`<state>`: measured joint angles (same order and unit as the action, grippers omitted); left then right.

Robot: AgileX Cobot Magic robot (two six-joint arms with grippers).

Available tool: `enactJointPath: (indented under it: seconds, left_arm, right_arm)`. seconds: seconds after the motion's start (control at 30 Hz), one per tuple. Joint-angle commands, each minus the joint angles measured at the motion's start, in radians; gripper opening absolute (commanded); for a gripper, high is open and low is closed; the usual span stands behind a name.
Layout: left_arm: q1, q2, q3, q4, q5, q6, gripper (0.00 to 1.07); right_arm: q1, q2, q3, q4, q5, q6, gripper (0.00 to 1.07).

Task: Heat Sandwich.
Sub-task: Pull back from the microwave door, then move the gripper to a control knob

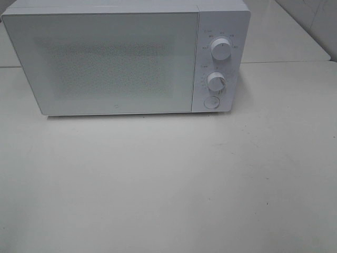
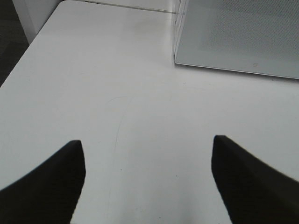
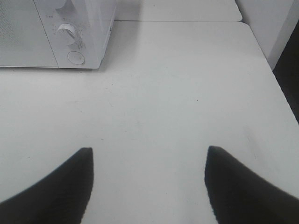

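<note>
A white microwave (image 1: 116, 63) stands at the 12 o'clock end of the worktop (image 1: 168, 184), its door shut, with the upper knob (image 1: 221, 48), lower knob (image 1: 216, 81) and round button (image 1: 211, 103) at the door's 3 o'clock side. The left gripper (image 2: 147, 140) and right gripper (image 3: 149, 148) are both released, jaws spread wide above the worktop and grasping nothing. The sandwich shows in no view, so I cannot tell where it lies.

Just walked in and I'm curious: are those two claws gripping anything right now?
Left gripper: open, holding nothing.
Right gripper: open, holding nothing.
</note>
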<state>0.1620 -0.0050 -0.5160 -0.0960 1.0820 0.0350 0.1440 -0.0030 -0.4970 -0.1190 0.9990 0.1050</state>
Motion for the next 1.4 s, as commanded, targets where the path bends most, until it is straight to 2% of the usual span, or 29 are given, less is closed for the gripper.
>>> enactJointPath:
  seconds: [0.03,0.3,0.43,0.53,0.9,1.03,1.4]
  left_arm:
    - [0.002,-0.024,0.002,-0.001,-0.013,-0.006,0.71]
    - [0.002,-0.024,0.002,-0.001,-0.013,-0.006,0.71]
    - [0.002,-0.024,0.002,-0.001,-0.013,-0.006,0.71]
    - [0.002,-0.024,0.002,-0.001,-0.013,-0.006,0.71]
    - [0.002,-0.024,0.002,-0.001,-0.013,-0.006,0.71]
    - [0.002,-0.024,0.002,-0.001,-0.013,-0.006,0.71]
    - [0.002,-0.024,0.002,-0.001,-0.013,-0.006,0.71]
  right_arm:
    - [-0.002,-0.029,-0.007,0.000,-0.013,-0.006,0.67]
    - [-0.002,0.017,-0.025,-0.001,-0.085,-0.008,0.67]
    - [-0.002,0.072,-0.022,-0.002,-0.191,-0.032,0.67]
    - [-0.002,0.139,-0.022,0.004,-0.308,-0.032,0.67]
    - [0.000,0.374,-0.022,0.046,-0.532,-0.037,0.67]
    - [0.054,0.510,-0.022,0.086,-0.697,-0.054,0.67]
    - [0.181,0.834,-0.022,0.084,-1.061,-0.201,0.67]
